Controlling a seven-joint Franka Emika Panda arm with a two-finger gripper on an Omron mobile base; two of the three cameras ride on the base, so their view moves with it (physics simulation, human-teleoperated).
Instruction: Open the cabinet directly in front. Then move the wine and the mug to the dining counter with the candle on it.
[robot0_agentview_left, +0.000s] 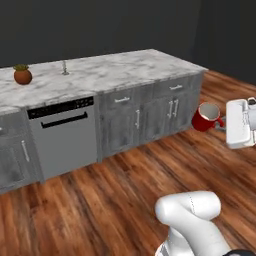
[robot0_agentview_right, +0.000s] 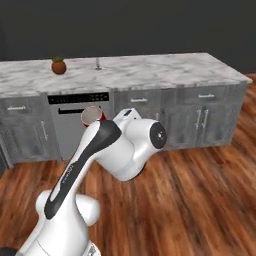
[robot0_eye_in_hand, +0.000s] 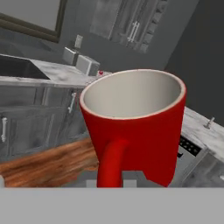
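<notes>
While the gripper (robot0_agentview_left: 223, 121), jaws shut on the mug (robot0_agentview_left: 206, 117) by its handle, hangs mid-air, the dining counter (robot0_agentview_left: 125, 67) lies ahead; the candle (robot0_agentview_left: 64, 67) stands near its far edge.

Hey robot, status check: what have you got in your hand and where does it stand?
Fingers shut on the mug, carried in the air above the wood floor. Dining counter ahead, candle on it. Nothing in the way.

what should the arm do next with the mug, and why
Probably carry the mug toward the dining counter near the candle. The end effector is shut on the mug's handle, holding it in the air above the floor, short of the counter.
</notes>
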